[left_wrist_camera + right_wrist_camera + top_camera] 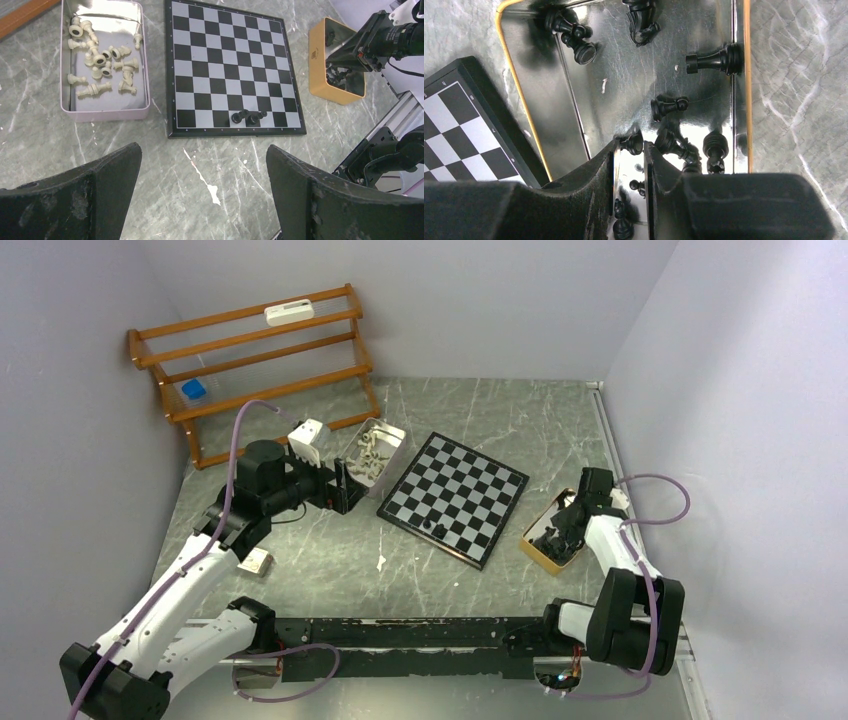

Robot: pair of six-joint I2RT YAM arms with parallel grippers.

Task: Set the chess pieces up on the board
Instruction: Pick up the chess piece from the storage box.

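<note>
Claw, right (pixel 630 146): jaws drawn to a narrow slit inside yellow tray (pixel 746 75), just right of the board (pixel 454 125). Black chess piece (pixel 635 143) at my fingertips; grip unconfirmed. Handling: close squarely on it, lift straight, clear rim before crossing boardward.

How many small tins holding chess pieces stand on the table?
2. A pale tin with white pieces lies left of the board; a yellow tin with black pieces lies right of it.
</note>
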